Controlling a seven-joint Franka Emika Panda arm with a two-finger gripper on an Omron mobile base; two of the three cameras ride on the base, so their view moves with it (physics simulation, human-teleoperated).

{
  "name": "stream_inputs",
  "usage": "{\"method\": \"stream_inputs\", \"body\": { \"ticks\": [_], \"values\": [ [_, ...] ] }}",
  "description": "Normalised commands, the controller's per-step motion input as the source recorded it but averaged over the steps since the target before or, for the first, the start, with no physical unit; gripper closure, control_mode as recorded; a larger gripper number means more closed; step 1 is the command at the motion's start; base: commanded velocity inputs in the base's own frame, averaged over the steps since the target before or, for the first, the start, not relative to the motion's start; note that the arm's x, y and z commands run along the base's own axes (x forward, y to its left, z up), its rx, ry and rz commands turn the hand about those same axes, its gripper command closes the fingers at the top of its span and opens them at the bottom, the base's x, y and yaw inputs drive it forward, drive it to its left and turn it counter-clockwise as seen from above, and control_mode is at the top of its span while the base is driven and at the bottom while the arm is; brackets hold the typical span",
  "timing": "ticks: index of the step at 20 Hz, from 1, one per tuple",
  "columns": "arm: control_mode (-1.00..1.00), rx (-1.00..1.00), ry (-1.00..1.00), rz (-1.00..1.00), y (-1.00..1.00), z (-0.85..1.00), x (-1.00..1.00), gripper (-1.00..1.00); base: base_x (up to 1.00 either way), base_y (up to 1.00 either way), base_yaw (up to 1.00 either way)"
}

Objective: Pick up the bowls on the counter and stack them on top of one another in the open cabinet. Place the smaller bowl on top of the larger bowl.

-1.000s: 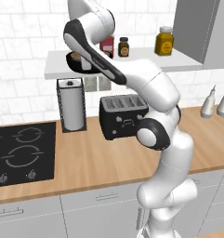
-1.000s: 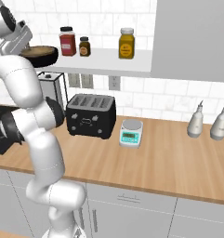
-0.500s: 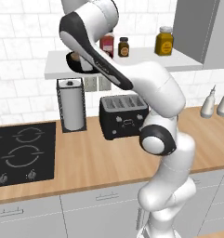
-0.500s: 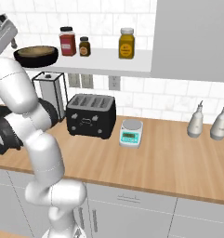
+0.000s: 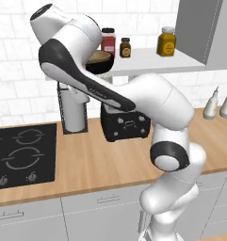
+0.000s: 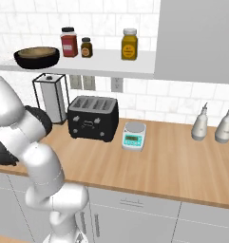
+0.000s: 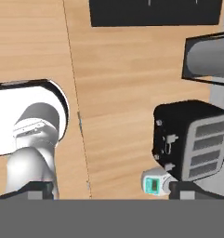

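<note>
The tan wooden bowl [image 6: 37, 50] sits nested inside the wider glossy black bowl [image 6: 36, 60] at the left end of the pale open shelf [image 6: 106, 62]. In the left base view the same stack, tan bowl [image 5: 100, 55] in black bowl [image 5: 102, 66], peeks out behind my upper arm. My gripper [image 7: 113, 190] is open, its two dark tips spread wide with nothing between them. The hand looks down from high up onto the light-wood counter [image 7: 113, 93].
A black toaster [image 6: 93, 118], a small scale [image 6: 134, 135] and a paper towel holder [image 6: 52, 97] stand on the counter below the shelf. Jars [image 6: 69, 42] stand on the shelf beside the bowls. Two bottles [image 6: 201, 128] are at the far right, the stovetop [image 5: 20, 155] at the left.
My hand has drawn back and away to the left from the stacked bowls, leaving the right base view. The bowls stay nested on the shelf.
</note>
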Motion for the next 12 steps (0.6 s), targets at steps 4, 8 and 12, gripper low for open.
{"method": "stream_inputs", "body": {
  "ticks": [4, 8, 12],
  "values": [
    [-1.0, -0.06, 0.24, 0.12, -0.16, -1.0, -1.0, -1.0, 0.0, 0.0, 0.0],
    [-1.0, -0.07, 0.33, 0.09, -0.39, -1.0, -0.89, -1.0, 0.0, 0.0, 0.0],
    [-1.0, -0.08, 0.33, 0.08, -0.54, -1.0, -0.42, -1.0, 0.0, 0.0, 0.0]
  ]
}}
